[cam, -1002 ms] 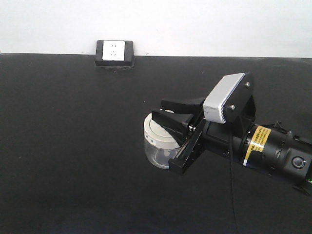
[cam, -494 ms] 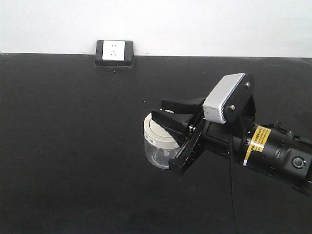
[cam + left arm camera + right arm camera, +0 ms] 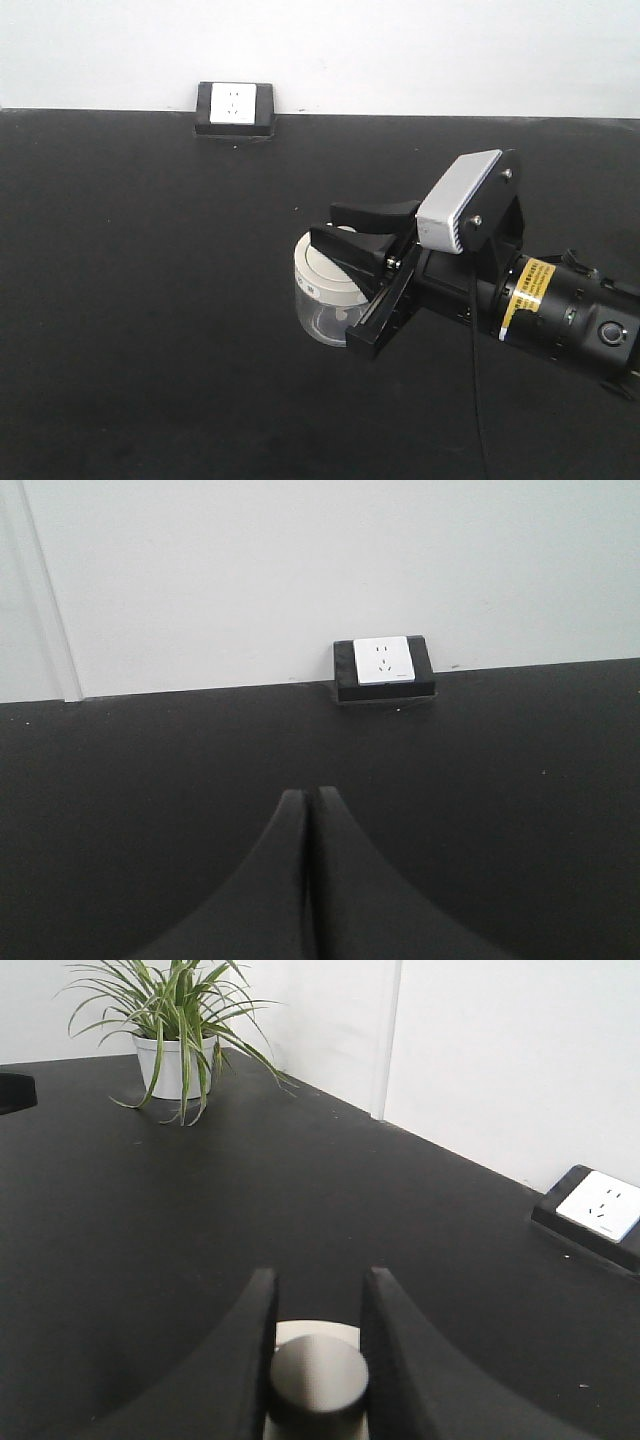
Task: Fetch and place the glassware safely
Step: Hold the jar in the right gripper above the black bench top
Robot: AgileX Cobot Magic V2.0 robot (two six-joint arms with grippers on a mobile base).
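Right wrist view, nearest first: the knob point(image 3: 318, 1382) of the lid point(image 3: 312, 1335) is at 6 o'clock, dark in shadow. It is wedged between the two black fingers point(image 3: 245, 1350) of the right gripper point(image 3: 320, 1274). The jaws pinch the knob, one finger on each side, no gap visible. The cream lid rim shows just beyond the knob.

Front view: the right arm point(image 3: 560, 310) comes in from 4 o'clock, low over the black table point(image 3: 150, 300), with a grey wrist camera point(image 3: 460, 200) on top. Its gripper points toward 9 o'clock and sits on top of the glass jar point(image 3: 320, 312). The jar stands upright on the table just under frame centre, at 6 o'clock. It has a squat clear body and the cream-white lid is on. There is a small mark on the lid's side, too small to read.

Left wrist view: the left gripper point(image 3: 306, 798) is at 6 o'clock, jaws pressed together, tips meeting along one seam, over the black table.

Farther back: the wall socket point(image 3: 235, 105) is a white plate in a black frame at the table's far edge, against the white wall point(image 3: 400, 50). It is at 11 o'clock in the front view, 1 o'clock in the left wrist view and 3 o'clock in the right wrist view, well apart from the jar.

Farthest, right wrist view: a potted plant point(image 3: 180, 1065) at 11 o'clock, with a white pot and long green leaves, stands on the table near the wall.
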